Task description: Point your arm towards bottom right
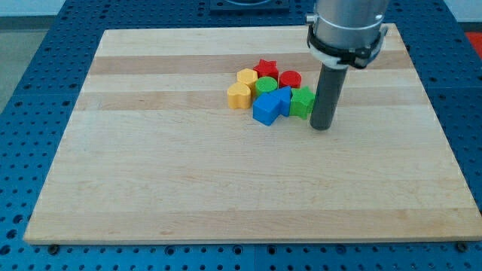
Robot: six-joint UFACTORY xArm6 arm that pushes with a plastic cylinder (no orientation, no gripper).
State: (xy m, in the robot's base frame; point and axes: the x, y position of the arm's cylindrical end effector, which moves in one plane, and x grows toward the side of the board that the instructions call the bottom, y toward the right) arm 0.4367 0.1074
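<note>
My tip (321, 126) rests on the wooden board (151, 173) just right of a tight cluster of blocks, right beside the green star block (302, 102). The cluster holds a red star (265, 68), a red cylinder (290, 79), a yellow hexagon-like block (247, 77), a yellow heart-like block (239, 95), a green cylinder (265, 86), a blue cube (264, 108) and a second blue block (282, 98). The rod rises from the tip to the grey arm housing (346, 26) at the view's top.
The board lies on a blue perforated table (30, 98). Its right edge runs down the view's right, its bottom edge along the view's bottom.
</note>
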